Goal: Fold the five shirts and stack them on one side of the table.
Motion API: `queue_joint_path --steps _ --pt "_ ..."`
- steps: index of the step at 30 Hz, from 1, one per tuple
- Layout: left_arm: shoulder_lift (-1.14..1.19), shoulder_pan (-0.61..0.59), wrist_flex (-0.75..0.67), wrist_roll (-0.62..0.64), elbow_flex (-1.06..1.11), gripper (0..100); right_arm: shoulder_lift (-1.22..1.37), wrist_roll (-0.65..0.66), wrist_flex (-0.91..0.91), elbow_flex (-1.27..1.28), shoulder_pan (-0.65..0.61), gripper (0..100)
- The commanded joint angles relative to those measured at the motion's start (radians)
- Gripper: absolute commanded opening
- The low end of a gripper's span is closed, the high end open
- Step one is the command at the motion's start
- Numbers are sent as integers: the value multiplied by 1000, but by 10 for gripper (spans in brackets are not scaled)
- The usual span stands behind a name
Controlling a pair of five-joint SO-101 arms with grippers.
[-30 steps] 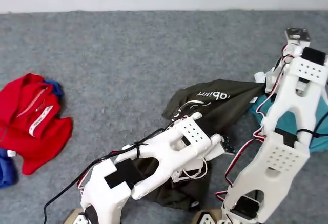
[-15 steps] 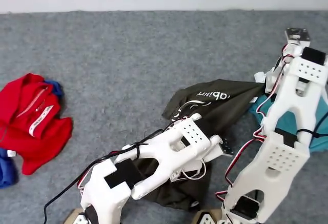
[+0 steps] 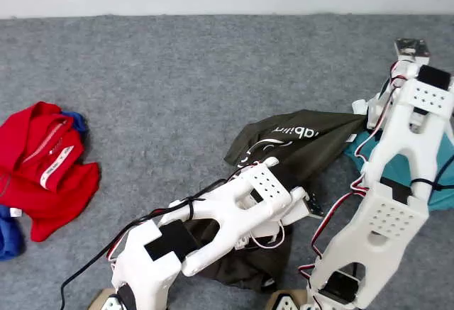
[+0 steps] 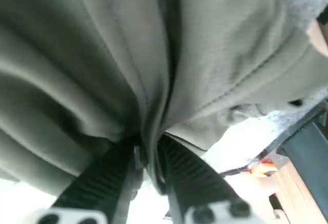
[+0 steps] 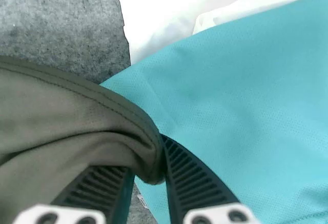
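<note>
A dark olive shirt (image 3: 298,143) with white print lies stretched between both arms near the table's right front. My left gripper (image 4: 149,165) is shut on a fold of the olive shirt (image 4: 154,65); in the high view that arm's wrist (image 3: 266,186) sits over the shirt's lower part. My right gripper (image 5: 148,175) is shut on a hemmed edge of the olive shirt (image 5: 66,116), held above a teal shirt (image 5: 246,96). The teal shirt (image 3: 443,164) lies at the right edge under the right arm (image 3: 408,122). A white shirt (image 5: 169,14) lies beside the teal one.
A crumpled red shirt (image 3: 42,164) lies at the left edge, with a blue shirt (image 3: 7,232) partly beneath it. Grey carpet (image 3: 177,83) covers the table between the piles. A pale wall runs along the far edge.
The left arm's wrist has shifted very slightly sideways and its gripper has closed on the olive shirt. The right arm has not moved.
</note>
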Motion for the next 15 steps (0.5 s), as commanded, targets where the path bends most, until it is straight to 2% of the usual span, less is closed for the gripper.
queue_joint_path --steps 1,5,9,15 --pt "-20 -12 34 -17 -44 12 -21 9 -18 -23 5 10" --pt "-20 -91 32 -17 -168 12 -21 9 -16 -23 5 10" --pt "-8 -215 31 -15 -340 12 -21 9 -18 -23 -2 10" --pt "-20 -400 31 -17 -463 12 -21 9 -15 -23 -18 10"
